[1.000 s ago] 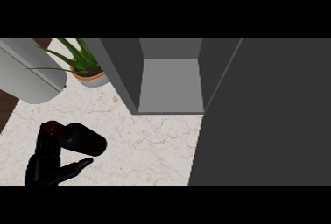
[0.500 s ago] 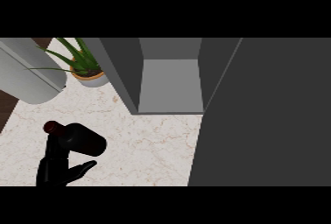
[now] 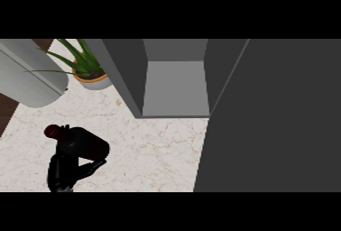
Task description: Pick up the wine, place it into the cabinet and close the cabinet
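Note:
The wine bottle (image 3: 84, 142) is dark with a red cap (image 3: 53, 131) and stands over the marble counter (image 3: 153, 153) at the lower left, its neck leaning to the upper left. My left hand (image 3: 65, 171) rises from the lower edge just below it, fingers and thumb curled round the bottle's lower part. The grey cabinet (image 3: 174, 85) is open at the top middle and its inside looks bare. Its dark door (image 3: 273, 117) is swung out and fills the right side. The right hand shows nowhere.
A potted green plant (image 3: 85, 72) stands at the back left, beside the cabinet's left wall. A large pale grey cylinder (image 3: 26, 76) slants across the upper left corner. The counter's left edge runs near the bottle.
The hand has shifted slightly to the right. The cabinet and its door have not moved.

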You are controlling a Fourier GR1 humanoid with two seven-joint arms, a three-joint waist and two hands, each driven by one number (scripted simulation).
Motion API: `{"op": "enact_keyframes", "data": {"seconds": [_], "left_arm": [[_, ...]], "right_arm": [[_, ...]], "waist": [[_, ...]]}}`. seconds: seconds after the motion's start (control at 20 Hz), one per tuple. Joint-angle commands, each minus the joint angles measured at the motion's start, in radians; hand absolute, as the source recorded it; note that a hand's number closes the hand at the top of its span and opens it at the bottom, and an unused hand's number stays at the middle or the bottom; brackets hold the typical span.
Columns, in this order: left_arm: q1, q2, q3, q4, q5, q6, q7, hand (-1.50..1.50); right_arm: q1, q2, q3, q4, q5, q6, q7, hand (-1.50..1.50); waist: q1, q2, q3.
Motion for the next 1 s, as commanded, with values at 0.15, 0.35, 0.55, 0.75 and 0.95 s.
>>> {"op": "enact_keyframes", "data": {"seconds": [0.15,0.35,0.55,0.75,0.95], "left_arm": [[-0.082,0.026,0.027,0.13,0.049,-0.09,-0.059,1.5],[-0.1,0.01,-0.038,0.17,-0.033,-0.086,-0.128,1.5],[-0.121,0.063,-0.067,0.156,-0.139,0.006,-0.219,1.5],[-0.076,0.039,-0.108,0.05,-0.16,0.03,-0.229,1.5],[-0.151,-0.039,-0.209,0.055,-0.242,0.057,-0.253,1.5]], "right_arm": [[0.119,0.017,-0.034,-0.066,-0.098,0.039,-0.041,-1.5],[0.091,0.019,0.031,-0.117,-0.02,-0.009,0.039,-1.5],[0.064,-0.008,-0.04,-0.097,-0.096,0.005,0.045,-1.5],[0.073,0.003,-0.02,-0.11,-0.074,-0.01,0.057,-1.5],[0.077,-0.001,0.024,-0.092,-0.045,0.011,0.03,-1.5]], "waist": [[0.004,0.003,0.001],[-0.004,0.002,0.0],[-0.008,0.001,0.0],[0.004,-0.002,0.001],[-0.003,-0.002,0.001]]}}
